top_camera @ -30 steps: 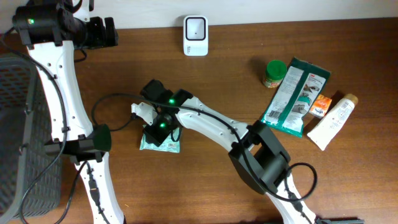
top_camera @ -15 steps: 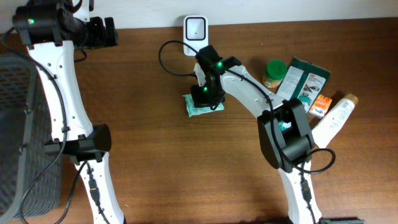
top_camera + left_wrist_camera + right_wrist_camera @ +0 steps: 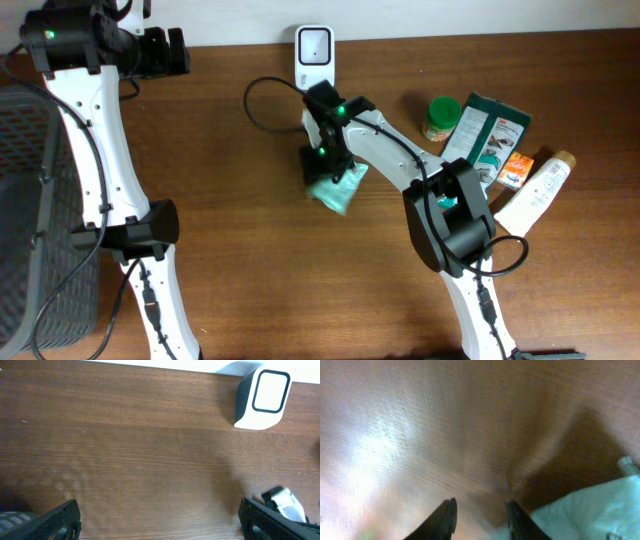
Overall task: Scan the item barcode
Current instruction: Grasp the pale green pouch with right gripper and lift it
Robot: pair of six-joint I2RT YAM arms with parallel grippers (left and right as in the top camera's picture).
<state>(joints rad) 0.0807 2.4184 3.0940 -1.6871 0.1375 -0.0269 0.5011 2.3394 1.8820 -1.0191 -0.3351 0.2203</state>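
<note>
The teal packet point(image 3: 336, 187) lies askew on the surface point(image 3: 250, 280), just near and right of the right claw point(image 3: 322, 160), with the scanner point(image 3: 314, 57) beyond. That claw's jaws stand narrowly parted, holding nothing; the left claw point(image 3: 157, 510) gapes wide, far off.

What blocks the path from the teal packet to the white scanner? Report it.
Nothing rests on the table between the teal packet and the scanner. Only the right end effector hangs over that stretch, at the packet's scanner-side edge.
</note>
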